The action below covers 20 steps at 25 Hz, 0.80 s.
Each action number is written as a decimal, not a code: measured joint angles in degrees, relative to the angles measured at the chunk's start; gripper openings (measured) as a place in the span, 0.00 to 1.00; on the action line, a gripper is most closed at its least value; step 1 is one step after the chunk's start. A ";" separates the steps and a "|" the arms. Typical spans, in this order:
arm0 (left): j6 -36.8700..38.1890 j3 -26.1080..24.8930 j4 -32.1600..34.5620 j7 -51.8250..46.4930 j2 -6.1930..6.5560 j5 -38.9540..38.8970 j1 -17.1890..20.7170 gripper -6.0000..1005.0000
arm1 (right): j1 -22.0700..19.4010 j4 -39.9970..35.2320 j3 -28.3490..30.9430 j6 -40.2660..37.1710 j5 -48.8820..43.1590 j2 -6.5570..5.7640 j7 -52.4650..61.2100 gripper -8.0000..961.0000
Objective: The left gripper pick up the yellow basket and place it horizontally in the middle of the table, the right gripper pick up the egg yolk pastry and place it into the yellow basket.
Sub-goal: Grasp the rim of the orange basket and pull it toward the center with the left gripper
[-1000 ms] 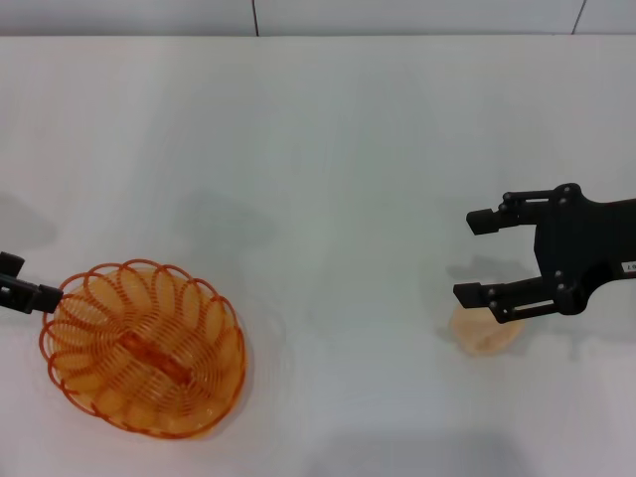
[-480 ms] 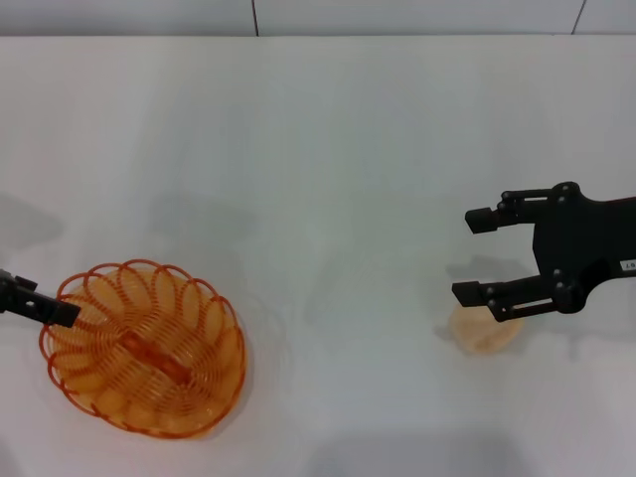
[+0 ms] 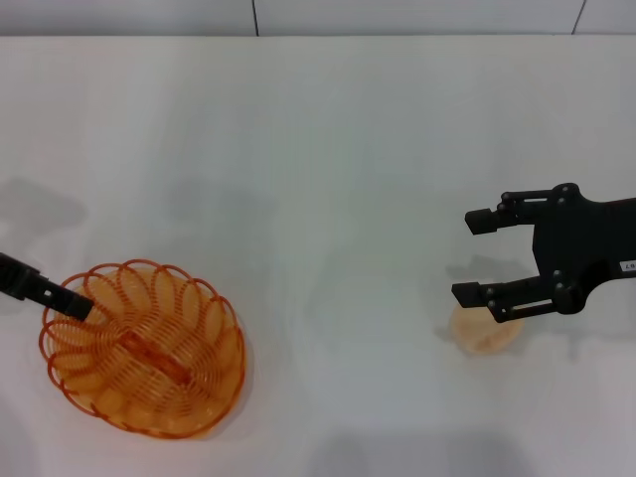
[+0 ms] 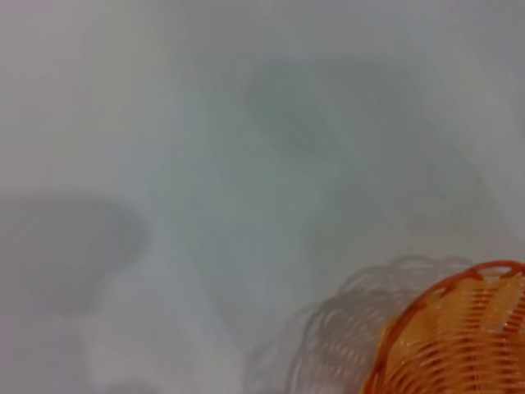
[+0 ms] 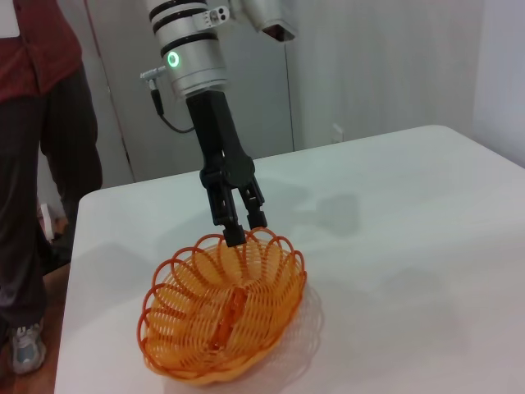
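The yellow basket (image 3: 144, 348) lies on the white table (image 3: 328, 149) at the near left; it also shows in the right wrist view (image 5: 225, 316) and the left wrist view (image 4: 459, 336). My left gripper (image 3: 70, 298) reaches in from the left to the basket's left rim. In the right wrist view the left gripper (image 5: 244, 228) points down at that rim with its fingers wide apart, holding nothing. My right gripper (image 3: 470, 257) is open and hovers at the right. The egg yolk pastry (image 3: 484, 333) lies just nearer than its lower finger, partly hidden by it.
The table's far edge meets a grey wall (image 3: 298, 15). In the right wrist view a person (image 5: 33, 164) stands beyond the table's left side, past the left arm (image 5: 193, 57).
My left gripper has moved right, from outside the basket's left rim to over the rim. The right gripper, basket and pastry have not moved.
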 joint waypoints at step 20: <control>-3.06 6.78 -3.89 -4.83 -0.73 0.52 -1.95 0.80 | -0.18 0.25 -0.07 0.00 0.02 0.00 0.00 0.83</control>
